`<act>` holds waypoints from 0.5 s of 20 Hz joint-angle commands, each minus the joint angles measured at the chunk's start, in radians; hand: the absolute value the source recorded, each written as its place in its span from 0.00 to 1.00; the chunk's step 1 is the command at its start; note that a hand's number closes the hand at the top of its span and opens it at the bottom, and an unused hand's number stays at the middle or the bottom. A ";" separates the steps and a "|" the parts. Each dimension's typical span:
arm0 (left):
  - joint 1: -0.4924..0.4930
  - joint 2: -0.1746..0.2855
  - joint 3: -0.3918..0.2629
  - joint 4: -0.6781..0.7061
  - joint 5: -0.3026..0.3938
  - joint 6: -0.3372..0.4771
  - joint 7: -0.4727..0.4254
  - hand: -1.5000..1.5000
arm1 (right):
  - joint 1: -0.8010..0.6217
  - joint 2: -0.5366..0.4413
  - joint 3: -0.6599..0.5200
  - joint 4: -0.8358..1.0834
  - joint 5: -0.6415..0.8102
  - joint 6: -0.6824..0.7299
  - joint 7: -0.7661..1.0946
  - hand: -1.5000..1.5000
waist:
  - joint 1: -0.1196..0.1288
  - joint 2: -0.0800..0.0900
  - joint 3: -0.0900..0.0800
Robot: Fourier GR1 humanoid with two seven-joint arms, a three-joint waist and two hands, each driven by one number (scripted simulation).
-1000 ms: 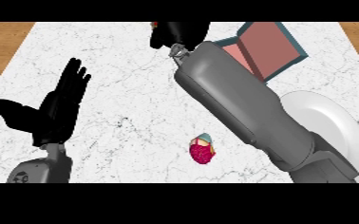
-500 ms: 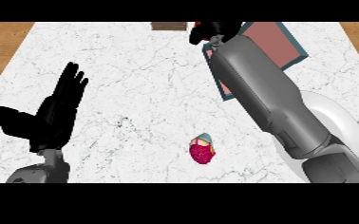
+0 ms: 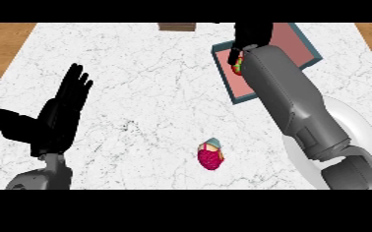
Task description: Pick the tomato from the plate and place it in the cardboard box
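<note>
right hand (image 3: 251, 38) | swung from 12 to 1 o'clock, over teal-rimmed pink-floored cardboard box (image 3: 296, 48) | fingers curled on red tomato (image 3: 237, 67) | release due next | left hand (image 3: 62, 113) open, 9 o'clock

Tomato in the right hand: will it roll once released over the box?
Likely rolls a little: the tomato looks rounded where it peeks past the right hand. The box has a raised rim that should probably stop it. The hand hides most of it, so softness is unclear.

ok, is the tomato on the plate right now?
No: the tomato sits in the right hand's curled fingers over the box, away from the plate.
</note>
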 commanded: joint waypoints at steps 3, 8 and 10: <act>-0.001 -0.015 -0.012 -0.028 -0.021 0.028 0.011 0.50 | -0.007 -0.050 -0.061 -0.018 0.000 -0.235 -0.144 0.00 | 0.006 0.000 0.001; -0.034 -0.020 -0.009 -0.003 -0.020 0.036 0.021 0.50 | 0.034 -0.024 -0.126 -0.128 -0.044 -0.492 -0.243 0.00 | -0.007 -0.001 0.002; -0.024 -0.005 0.018 0.025 0.000 0.016 0.002 0.50 | 0.014 -0.003 -0.178 -0.146 -0.103 -0.497 -0.261 0.00 | -0.008 -0.002 0.001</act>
